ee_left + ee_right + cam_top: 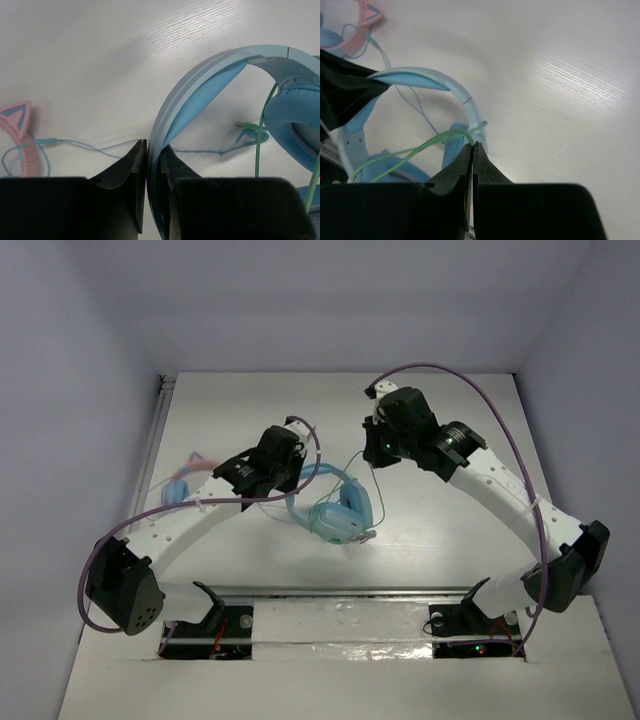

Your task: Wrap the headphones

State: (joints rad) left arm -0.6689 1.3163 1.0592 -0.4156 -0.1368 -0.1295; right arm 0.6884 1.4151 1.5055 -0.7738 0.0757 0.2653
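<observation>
The light blue headphones (340,512) are held up above the table's middle, ear cups toward the near side. My left gripper (154,150) is shut on the headband (200,80); in the top view it (294,478) sits at the headband's left end. An ear cup (295,120) shows at the right. My right gripper (472,146) is shut on the thin green cable (420,147), holding a loop of it above the headphones (445,85). In the top view the right gripper (375,455) is just beyond the headphones, with the cable (372,490) running down to them.
Blue headphones with a pink cat-ear headband (185,485) lie at the left under my left arm, also seen in the left wrist view (20,125). Their thin blue wire (90,146) trails across the table beneath the headband. Walls close the table's left, far and right sides.
</observation>
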